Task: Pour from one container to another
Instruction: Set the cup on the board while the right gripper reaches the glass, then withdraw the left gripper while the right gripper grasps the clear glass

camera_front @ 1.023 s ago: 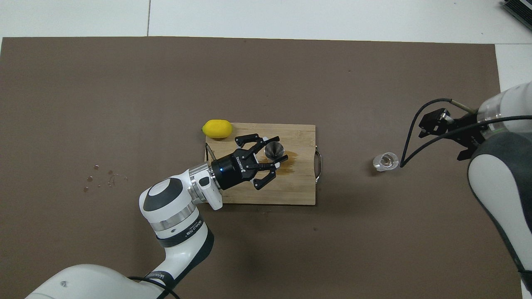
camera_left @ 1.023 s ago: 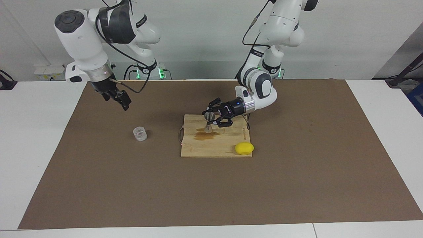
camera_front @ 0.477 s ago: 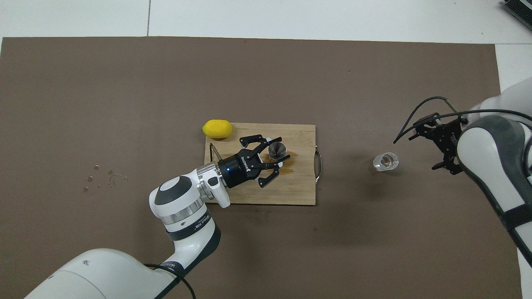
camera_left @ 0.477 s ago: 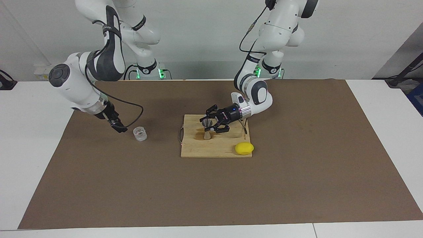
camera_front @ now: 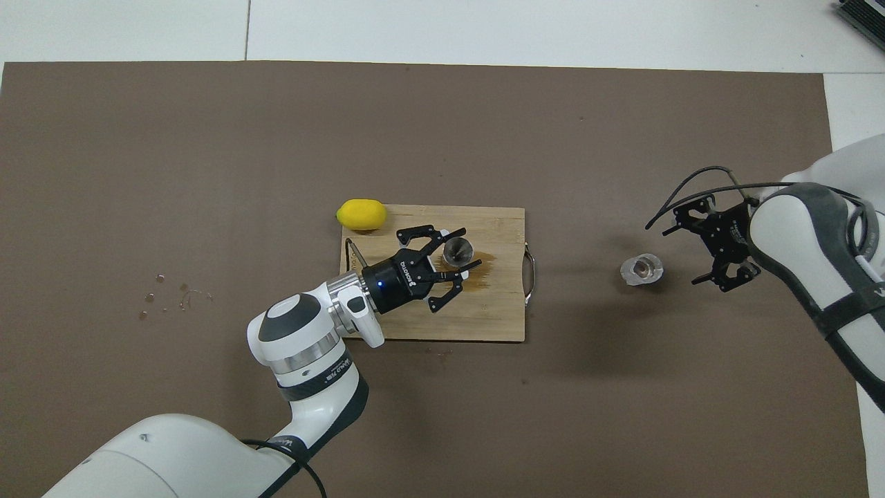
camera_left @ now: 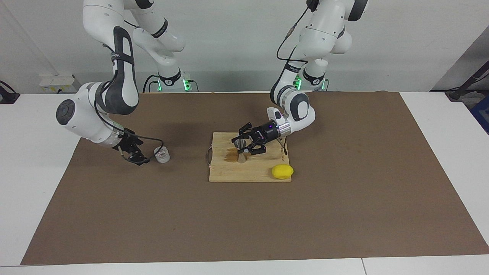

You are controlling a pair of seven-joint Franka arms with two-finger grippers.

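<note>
Two risks stand out. The jigger [camera_left: 240,156] stands upright on the cutting board [camera_left: 248,175] at the centre of the frame, with a brown wet patch [camera_left: 230,156] touching its foot. The left gripper [camera_left: 242,146] reaches in sideways at its narrow waist. I cannot tell whether its fingers pinch the waist or stand just clear. Either way, any sideways drift of that arm could tip such a top-heavy shape or slide it on the wet wood.

The glass cup [camera_left: 162,154] sits on the brown mat at mid-height of the frame, toward the right arm's end of the bench. The right gripper [camera_left: 142,159] is low just beside it, with its fingers spread and nothing between them. The cup is squat, ribbed and thick-walled. If the fingers close off-centre, they may shove it along the mat instead of seating on it, or hold it crooked. The liquid would then slop out before it reaches the jigger. The jigger's small mouth leaves little room for a tilted pour, and a miss would wet the board further. The lemon [camera_left: 282,171] at the board's lower corner is out of the way.
</note>
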